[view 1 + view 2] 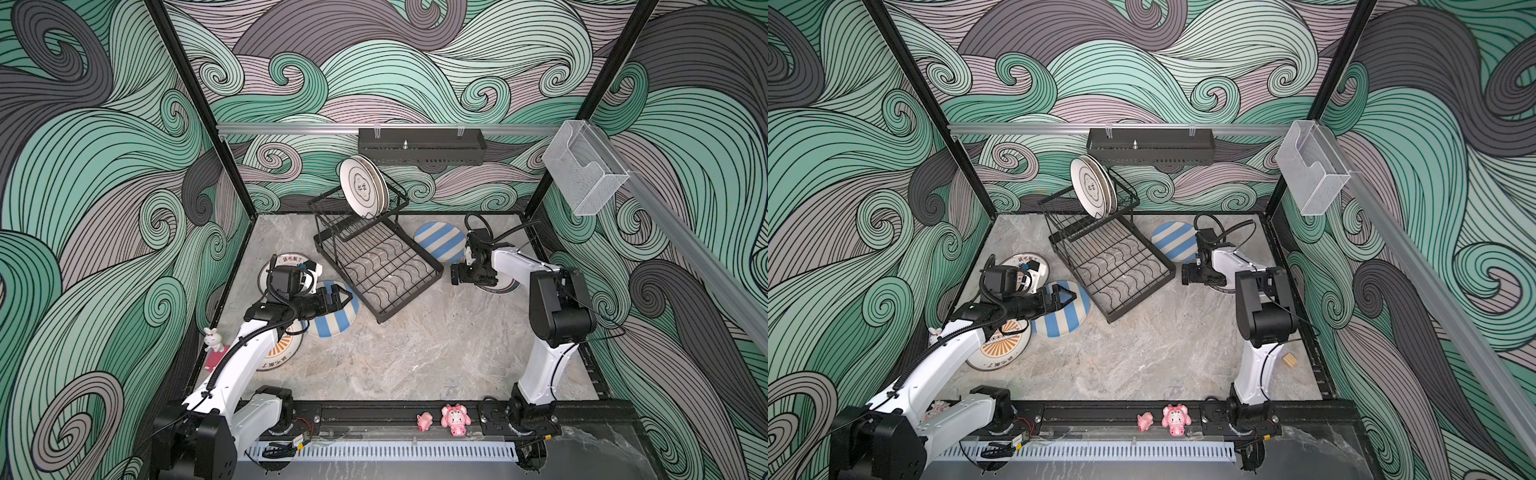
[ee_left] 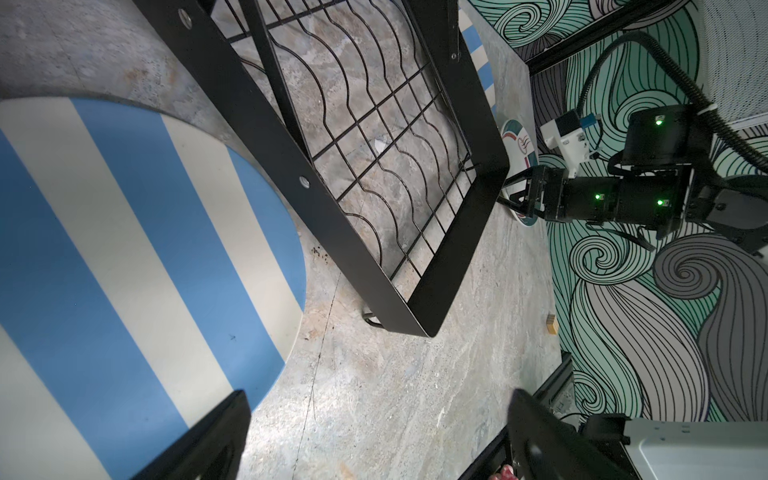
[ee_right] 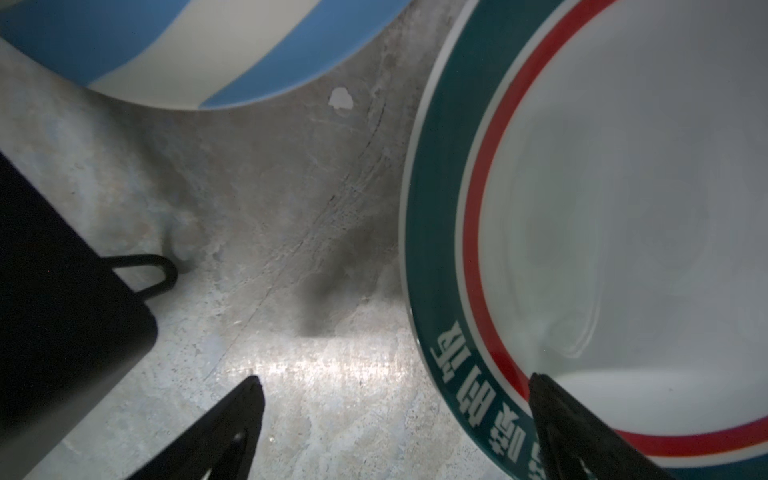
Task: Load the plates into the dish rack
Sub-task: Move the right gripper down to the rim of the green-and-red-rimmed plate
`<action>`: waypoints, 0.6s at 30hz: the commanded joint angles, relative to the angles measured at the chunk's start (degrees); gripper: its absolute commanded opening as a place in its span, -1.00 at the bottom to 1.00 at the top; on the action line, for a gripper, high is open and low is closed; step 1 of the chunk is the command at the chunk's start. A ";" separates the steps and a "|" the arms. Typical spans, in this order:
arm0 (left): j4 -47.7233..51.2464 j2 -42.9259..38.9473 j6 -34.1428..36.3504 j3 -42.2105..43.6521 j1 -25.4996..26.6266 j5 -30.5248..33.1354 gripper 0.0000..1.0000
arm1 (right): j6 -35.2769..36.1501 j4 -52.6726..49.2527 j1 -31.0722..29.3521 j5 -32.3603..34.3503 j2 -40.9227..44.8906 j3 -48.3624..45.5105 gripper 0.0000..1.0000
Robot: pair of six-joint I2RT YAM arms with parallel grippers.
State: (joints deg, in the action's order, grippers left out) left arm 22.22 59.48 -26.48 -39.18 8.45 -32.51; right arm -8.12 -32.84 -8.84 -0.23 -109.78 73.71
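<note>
The task is in an early part, I judge: a few plates (image 1: 362,187) stand upright in the raised basket of the dish rack (image 1: 415,293), so close together that I cannot count them, and five lie flat on the table (image 1: 415,357). The right gripper (image 3: 395,378) is spread wide and holds nothing. The rim of the teal-rimmed plate (image 3: 440,249) passes between its fingers, one finger above the white inside and the other above bare table, so a pinch on this edge seems to be the step in hand. A corner of the rack with its wire foot is close beside the outer finger, so room there is small. A striped plate (image 1: 440,245) lies ahead, apart from the teal rim. The left gripper (image 1: 340,300) is also spread and empty, above the edge of another striped plate (image 1: 332,320), with the long side of the rack tray near in front of it. The red-lettered plate (image 1: 291,259) and the orange-sunburst plate (image 1: 1003,345) are behind it, partly under its arm. The basket wires on the grippers' side of the standing plates look free.
</note>
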 commanded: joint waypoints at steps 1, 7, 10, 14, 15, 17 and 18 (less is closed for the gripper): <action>-0.34 -0.42 -0.04 -0.84 0.68 -1.25 0.97 | -0.05 -0.56 0.94 -1.06 -0.44 0.57 0.98; -0.38 -0.10 -0.16 -1.03 0.69 -1.33 0.97 | -0.36 -0.50 0.94 -1.97 0.31 -1.14 0.98; 0.56 0.15 0.17 -1.72 0.74 -1.39 0.97 | -0.65 0.05 1.11 -2.44 1.41 -2.85 0.98; 0.98 -0.24 0.51 -2.32 0.78 -1.41 0.97 | -1.18 0.32 1.27 -3.62 2.81 -4.37 0.98; 0.91 -0.33 0.52 -2.53 0.81 -1.50 0.97 | -1.33 0.62 1.27 -4.10 3.26 -4.94 0.98; 0.95 -0.33 0.62 -2.64 0.88 -1.58 0.97 | -1.61 0.80 1.28 -4.85 3.73 -5.80 0.99; 0.97 -0.32 0.72 -2.78 0.88 -1.63 0.97 | -1.70 0.83 1.29 -5.46 3.87 -6.18 0.98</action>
State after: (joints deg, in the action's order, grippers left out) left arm 22.46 59.48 -26.44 -39.31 8.45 -32.88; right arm -8.51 -30.83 -7.75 -2.68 -107.33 69.25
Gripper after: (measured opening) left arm 0.986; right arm 0.992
